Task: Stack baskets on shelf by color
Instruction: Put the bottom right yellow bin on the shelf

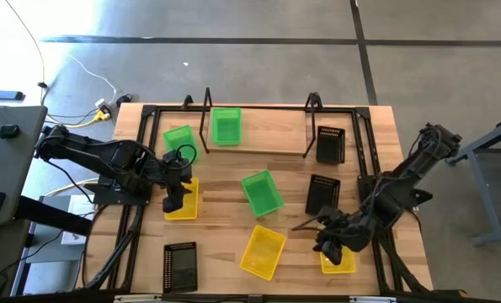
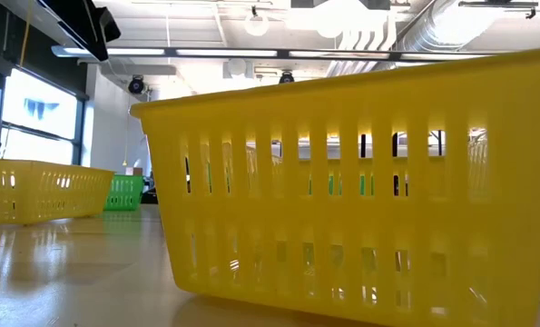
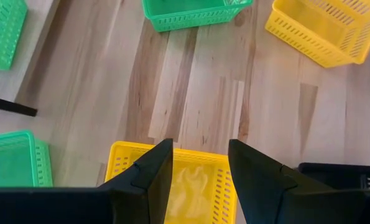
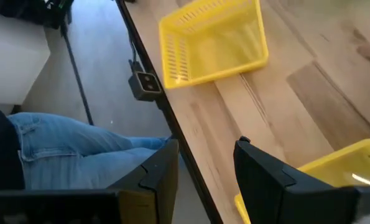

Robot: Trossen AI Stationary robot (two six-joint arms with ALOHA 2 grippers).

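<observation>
The shelf stands at the table's far side with one green basket on its left end. My left gripper is open above a yellow basket at the table's left. Its fingers do not touch that basket's rim. My right gripper hangs open near the table's near right corner, beside another yellow basket. A third yellow basket rests on the table near the front.
A green basket sits left of the shelf and another at the table's middle. Black baskets lie right of the shelf, at mid right and at near left. A person's leg in jeans is beyond the near edge.
</observation>
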